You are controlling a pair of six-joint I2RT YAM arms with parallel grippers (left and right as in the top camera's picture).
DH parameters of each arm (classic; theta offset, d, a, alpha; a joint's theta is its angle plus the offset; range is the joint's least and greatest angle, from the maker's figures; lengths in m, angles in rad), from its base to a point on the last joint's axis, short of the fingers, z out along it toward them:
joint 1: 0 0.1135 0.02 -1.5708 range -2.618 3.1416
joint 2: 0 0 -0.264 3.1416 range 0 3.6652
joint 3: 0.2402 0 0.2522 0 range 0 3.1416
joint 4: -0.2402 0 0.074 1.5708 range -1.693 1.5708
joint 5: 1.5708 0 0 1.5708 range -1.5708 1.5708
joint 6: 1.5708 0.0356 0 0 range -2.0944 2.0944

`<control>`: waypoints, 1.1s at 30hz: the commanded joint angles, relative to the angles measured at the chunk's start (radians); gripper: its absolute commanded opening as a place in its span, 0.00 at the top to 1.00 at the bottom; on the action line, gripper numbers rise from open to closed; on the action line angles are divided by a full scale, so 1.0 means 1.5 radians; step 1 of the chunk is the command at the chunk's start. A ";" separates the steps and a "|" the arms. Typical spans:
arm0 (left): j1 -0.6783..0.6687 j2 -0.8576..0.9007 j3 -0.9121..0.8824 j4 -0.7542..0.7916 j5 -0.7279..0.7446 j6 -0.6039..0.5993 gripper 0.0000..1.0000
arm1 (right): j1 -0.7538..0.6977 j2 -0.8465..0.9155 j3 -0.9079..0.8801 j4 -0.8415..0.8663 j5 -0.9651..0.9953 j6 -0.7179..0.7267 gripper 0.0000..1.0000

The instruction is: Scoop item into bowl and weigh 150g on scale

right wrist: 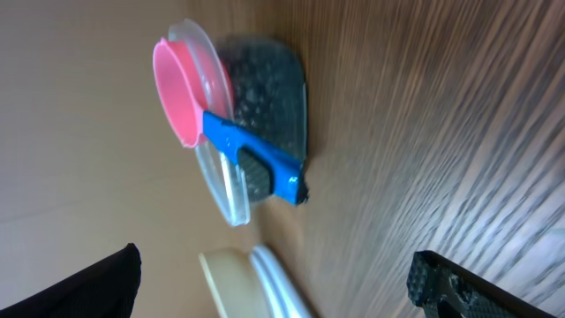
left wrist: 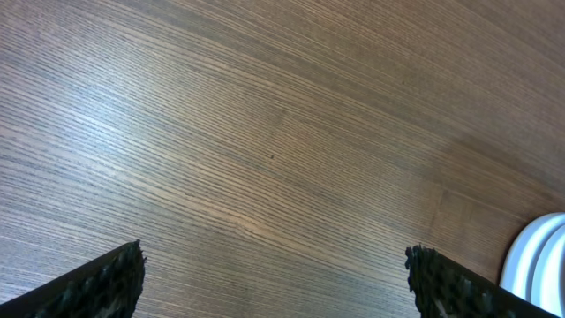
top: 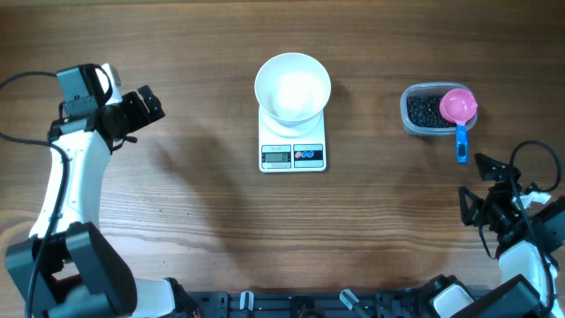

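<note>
Bowl: your round white smooth-sided bowl (top: 292, 87) sits on top of the scale at the middle of the table. From overhead its inside shows plain white.
Scale: the small white rectangular digital scale (top: 292, 155) lies under the bowl, with its grey display and two round buttons toward the near edge (you can't read the digits).
Beads: the tiny round black beads (top: 424, 110) lie in a clear rounded-rectangular plastic tub (top: 405, 113), well to the right of the scale.
Scoop: a pink-cupped plastic scoop with a blue handle (top: 458, 107) rests on the tub. Its cup is over the beads and its handle pokes out past the rim.
Left gripper: your left gripper (top: 157, 104) has its jaws spread wide with nothing between them, over bare wood well left of the scale.
Right gripper: your right gripper (top: 472, 177) is spread wide and holds nothing, near the handle's tip but apart from it.
Table: a brown wood-grain tabletop (top: 221, 230).
</note>
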State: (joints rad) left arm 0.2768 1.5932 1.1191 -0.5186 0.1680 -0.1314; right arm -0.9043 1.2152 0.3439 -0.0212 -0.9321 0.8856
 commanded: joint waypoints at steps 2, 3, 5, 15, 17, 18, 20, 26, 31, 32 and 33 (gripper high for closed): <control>0.001 -0.015 0.001 0.002 -0.004 0.015 0.00 | -0.001 -0.005 0.004 0.022 0.030 -0.053 0.00; 0.001 -0.015 0.001 0.002 -0.004 0.015 0.00 | -0.001 -0.005 0.004 0.025 0.030 -0.063 0.00; 0.001 -0.015 0.001 0.002 -0.004 0.015 0.00 | -0.001 0.007 0.003 0.038 0.040 -0.066 0.00; 0.001 -0.015 0.001 0.002 -0.004 0.015 0.00 | 0.091 0.160 0.001 0.261 0.020 0.056 0.00; 0.001 -0.015 0.001 0.002 -0.004 0.015 0.00 | 0.101 0.184 0.001 0.332 0.017 0.114 0.00; 0.001 -0.015 0.001 0.002 -0.004 0.015 0.00 | 0.107 0.192 0.001 0.366 0.011 0.141 0.00; 0.001 -0.015 0.001 0.002 -0.004 0.015 0.00 | 0.111 0.196 0.001 0.406 0.009 0.170 0.00; 0.001 -0.015 0.001 0.002 -0.004 0.015 0.00 | 0.113 0.197 0.001 0.428 -0.008 0.195 0.00; 0.001 -0.015 0.001 0.002 -0.004 0.015 0.00 | 0.154 0.204 -0.004 0.373 0.050 0.161 0.00; 0.001 -0.015 0.001 0.002 -0.004 0.015 0.00 | 0.165 0.208 -0.004 0.381 0.064 0.161 0.00; 0.001 -0.015 0.001 0.002 -0.004 0.015 0.00 | 0.173 0.213 -0.004 0.403 0.070 0.163 0.00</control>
State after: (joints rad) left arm 0.2768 1.5929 1.1191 -0.5190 0.1680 -0.1314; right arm -0.6800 1.5124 0.3420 0.5407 -0.8852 1.1503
